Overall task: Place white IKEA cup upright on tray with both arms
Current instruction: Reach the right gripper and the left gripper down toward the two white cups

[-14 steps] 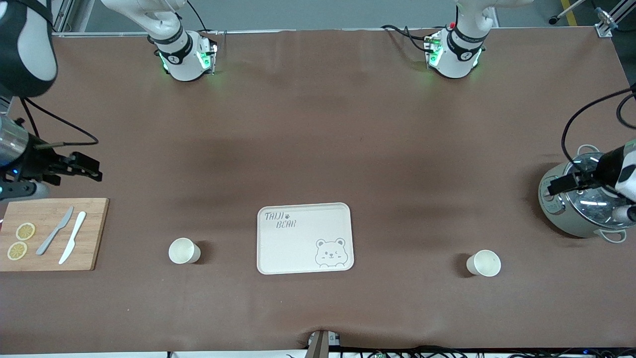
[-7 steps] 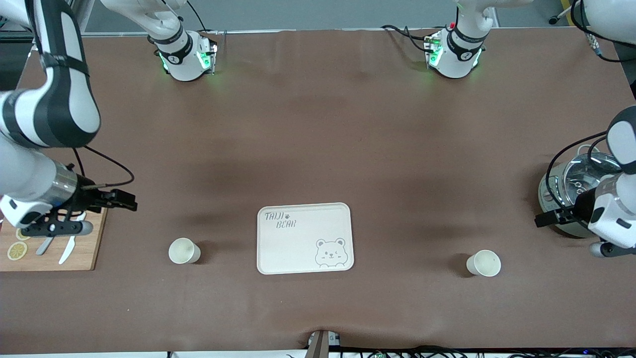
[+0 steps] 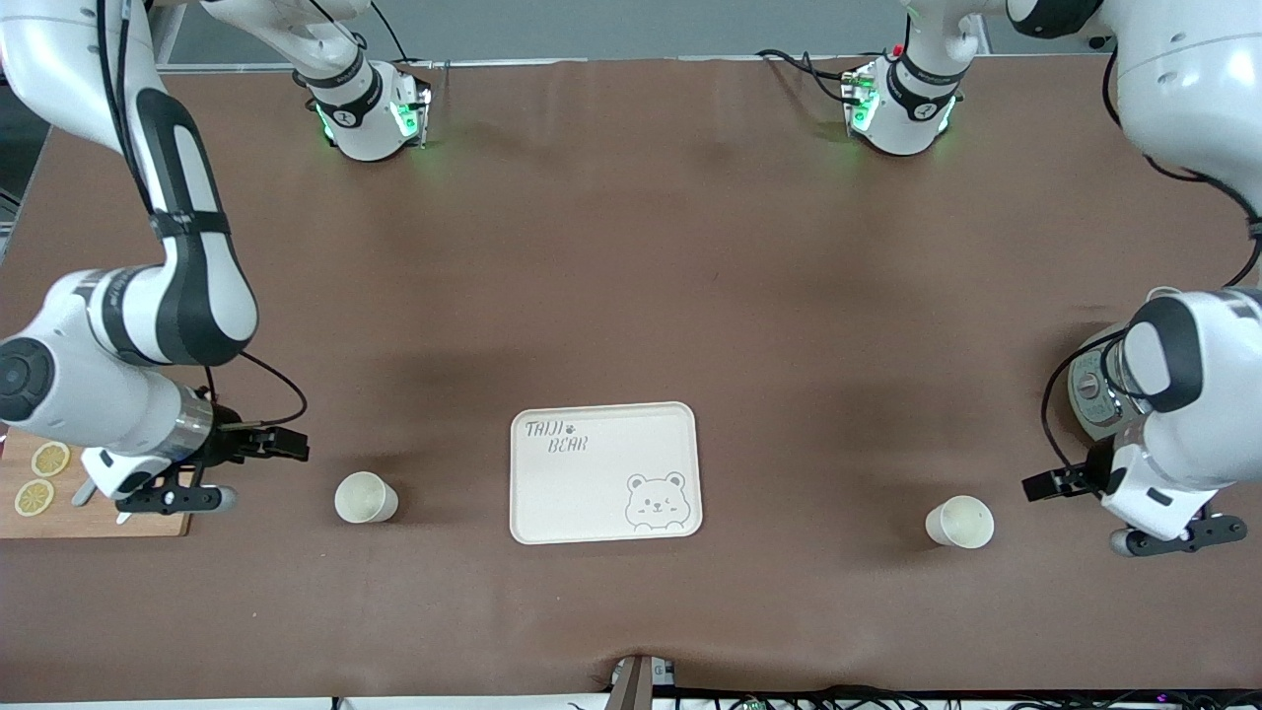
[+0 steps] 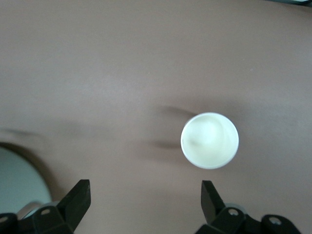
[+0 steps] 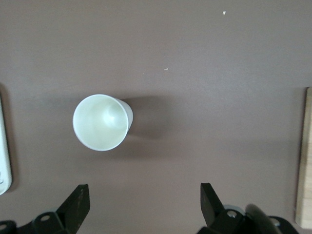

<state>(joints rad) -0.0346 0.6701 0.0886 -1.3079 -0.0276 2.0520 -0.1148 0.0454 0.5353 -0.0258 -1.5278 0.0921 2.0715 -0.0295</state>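
The brown cloth-covered table (image 3: pixel 631 247) carries everything, and the task looks barely begun: nothing stands on the cream rounded-corner rectangular tray (image 3: pixel 592 483) with its raised rim, grey lettering and bear-face drawing.

The large glossy white right arm (image 3: pixel 148 325) reaches down at its own end of the table, and the large glossy white left arm (image 3: pixel 1173 414) does likewise at the other end. Part of a bamboo cutting board (image 3: pixel 59 513) with lemon slices shows under the right arm, and a pale green lidded pot (image 3: pixel 1089 394) sits partly hidden by the left arm.

Both small white cups stand upright, mouth up, on the cloth beside the tray, well apart from it. The right arm's cup (image 3: pixel 366 497) lies just ahead of the right gripper (image 3: pixel 286 446), between that gripper and the tray; the right wrist view shows the same cup (image 5: pixel 102 122) ahead of the black fingers (image 5: pixel 78 202), which are spread wide with nothing between them. The left arm's cup (image 3: pixel 959 522) lies ahead of the left gripper (image 3: pixel 1047 484), again between gripper and tray; in the left wrist view this cup (image 4: pixel 209 140) sits ahead of wide-spread, empty fingers (image 4: pixel 210 197).

Neither gripper appears to touch its cup, though its height over the cloth is hard to judge. Grasping, carrying and setting down upright on the tray all remain.
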